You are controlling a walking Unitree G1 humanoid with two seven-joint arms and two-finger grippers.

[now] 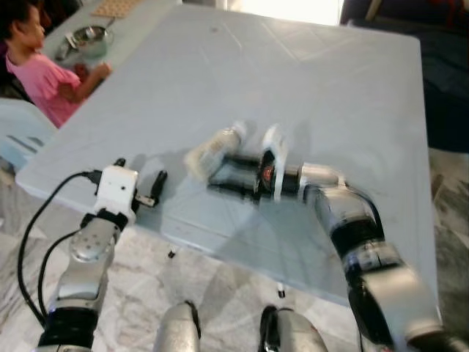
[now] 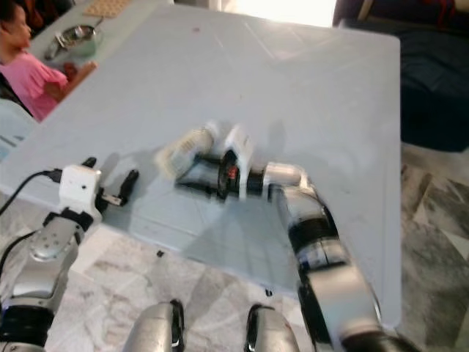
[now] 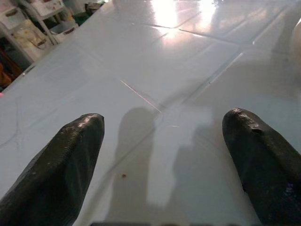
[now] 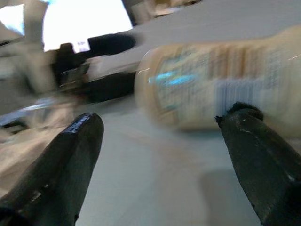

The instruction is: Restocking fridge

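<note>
A beige bottle (image 1: 212, 150) with a white cap lies on its side on the pale grey table (image 1: 330, 95), blurred. My right gripper (image 1: 221, 176) reaches in from the right, low over the table and open. The bottle (image 4: 221, 87) lies just beyond its fingertips, close to one finger (image 4: 261, 155) and not between the two. My left gripper (image 1: 139, 172) hovers at the table's near left edge, to the left of the bottle. Its fingers (image 3: 61, 174) are spread wide over the bare tabletop, with nothing between them.
A person in a pink shirt (image 1: 45, 77) sits at the far left beside another table with a metal bowl (image 1: 89, 37). A dark sofa (image 1: 447, 81) stands at the right. The table's front edge (image 1: 242, 257) runs above the marble floor (image 1: 220, 293).
</note>
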